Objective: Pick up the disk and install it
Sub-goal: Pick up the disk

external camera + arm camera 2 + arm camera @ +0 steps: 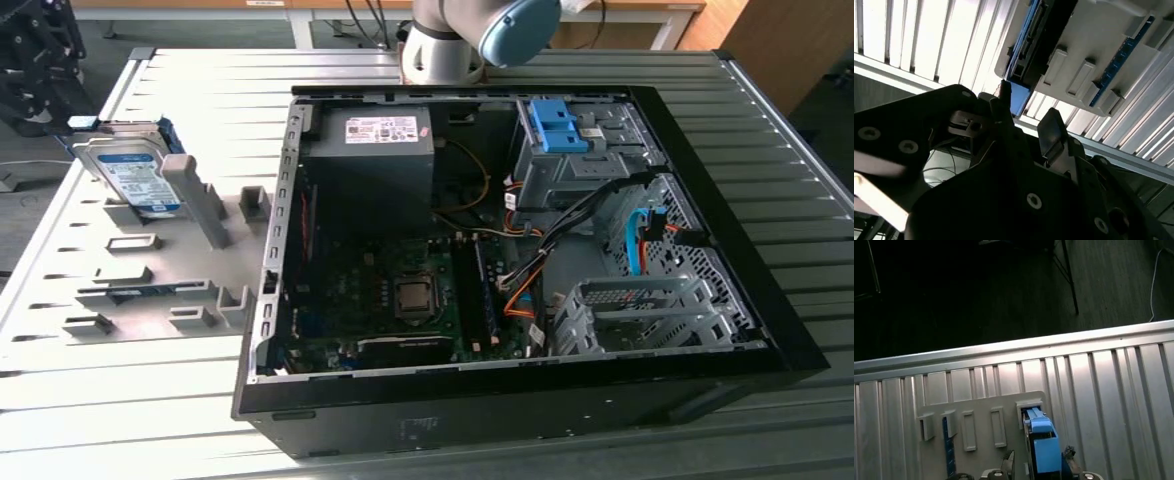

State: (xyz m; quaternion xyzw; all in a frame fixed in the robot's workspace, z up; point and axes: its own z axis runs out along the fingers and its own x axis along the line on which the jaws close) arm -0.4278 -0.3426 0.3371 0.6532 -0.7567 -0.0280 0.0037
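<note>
Silver-grey flat hard drive with blue rails, the disk [134, 178], stands on edge in a grey slotted holder [160, 265] at the exterior view's upper left. The black tool [1028, 107] hangs spread over it. A skewed closing could jam the disk in its slot.

The arm's grey, blue-capped joint [461, 35] stands at the surface's far edge, and the black hand [1026, 112] carries its two fingers [1052, 131] spread apart, gap visible in both wrist views.
</note>
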